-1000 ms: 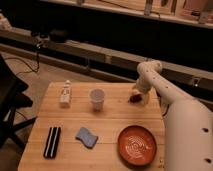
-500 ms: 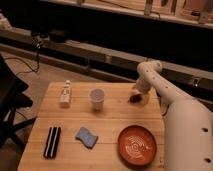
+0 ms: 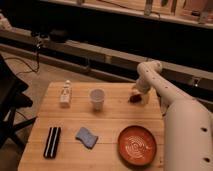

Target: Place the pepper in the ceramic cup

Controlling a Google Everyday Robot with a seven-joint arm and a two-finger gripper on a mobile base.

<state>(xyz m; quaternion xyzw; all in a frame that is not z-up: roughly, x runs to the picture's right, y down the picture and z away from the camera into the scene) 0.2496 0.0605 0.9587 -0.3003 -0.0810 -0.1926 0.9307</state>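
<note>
The pepper [image 3: 134, 98] is a small dark red lump on the wooden table [image 3: 110, 125], near its far right edge. My gripper [image 3: 137, 95] is down at the pepper, at the end of the white arm [image 3: 165, 95] that reaches in from the right. The ceramic cup [image 3: 97, 99] stands upright left of the pepper, at the table's far middle, a short gap away from it.
A small white bottle [image 3: 65, 94] stands at the far left. A black-and-white striped block [image 3: 52, 142] and a blue sponge [image 3: 86, 137] lie near the front left. A large orange-red plate [image 3: 136, 145] sits at the front right. A dark chair [image 3: 10, 105] stands left of the table.
</note>
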